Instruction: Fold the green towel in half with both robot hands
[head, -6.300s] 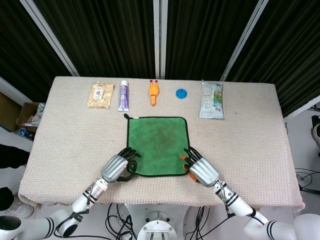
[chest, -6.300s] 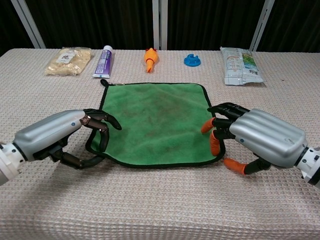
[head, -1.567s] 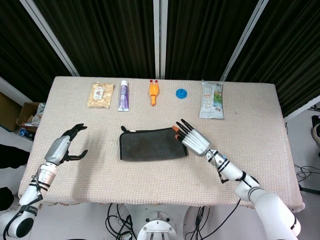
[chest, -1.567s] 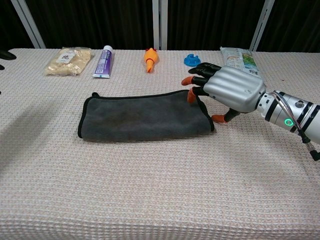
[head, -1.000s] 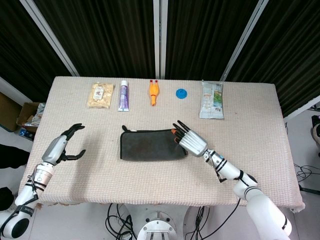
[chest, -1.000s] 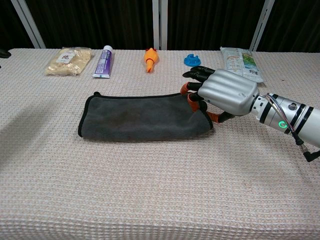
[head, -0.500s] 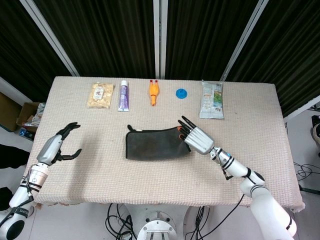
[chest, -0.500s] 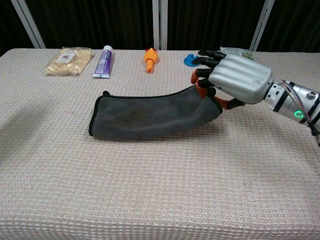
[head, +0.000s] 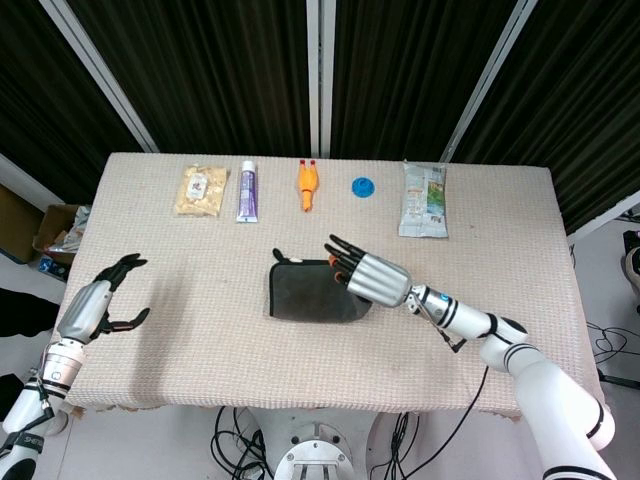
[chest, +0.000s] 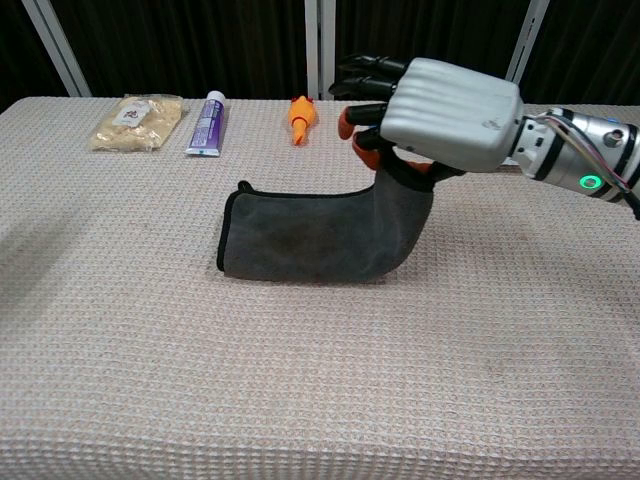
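your right hand (chest: 440, 100) pinches the right end of the folded towel (chest: 305, 237) and holds it lifted, grey side up, while the towel's left end lies mid-table. your left hand (head: 92, 305) hovers well apart at the table's left edge, fingers seemingly spread and holding nothing.

Head view high, looking down, chest view low, close, both sharing table (head: 500, 270).

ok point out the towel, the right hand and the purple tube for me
towel (chest: 300, 240), chest view, on the flat gray part lying on the table
right hand (chest: 440, 100), chest view, on the silver back of the hand, which holds the towel's raised end
purple tube (head: 247, 191), head view, on the middle of its body
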